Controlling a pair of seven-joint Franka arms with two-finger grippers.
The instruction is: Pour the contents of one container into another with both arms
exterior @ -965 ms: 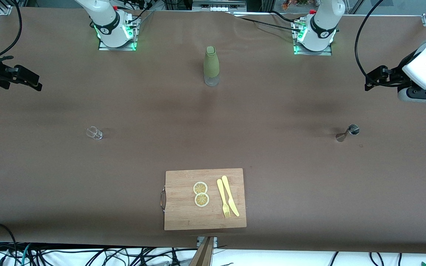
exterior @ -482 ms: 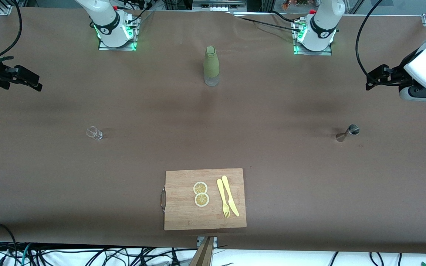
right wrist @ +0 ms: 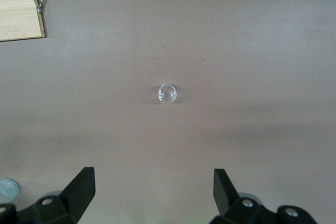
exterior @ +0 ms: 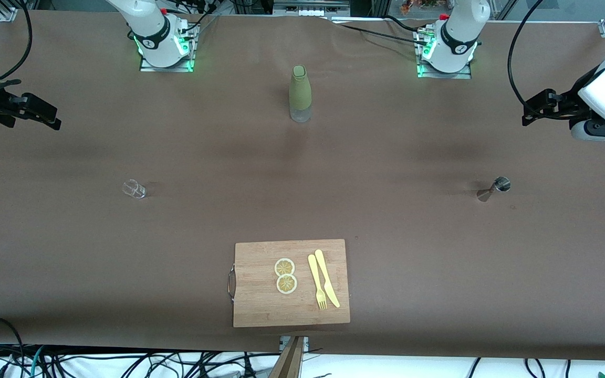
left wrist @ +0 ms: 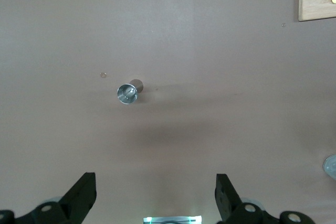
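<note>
The left gripper [exterior: 531, 108] hangs at the right edge of the front frame with its fingers [left wrist: 81, 195] spread wide and nothing between them. The right gripper [exterior: 45, 116] hangs at the left edge, fingers [right wrist: 79, 187] likewise released. Low right of centre stands a steel jigger [exterior: 493, 188]; the left wrist view looks down its mouth [left wrist: 127, 93], but its contents cannot be told. Mid-left stands a small clear glass [exterior: 134, 189], which the right wrist view [right wrist: 167, 93] shows as a clear ring. At upper centre stands a green-sleeved bottle [exterior: 300, 94]. At bottom centre, a wooden cutting board [exterior: 260, 310] carries two lemon slices [exterior: 285, 275], a yellow fork [exterior: 316, 289] and knife [exterior: 327, 284]. The brown table [exterior: 413, 252] bears all.
</note>
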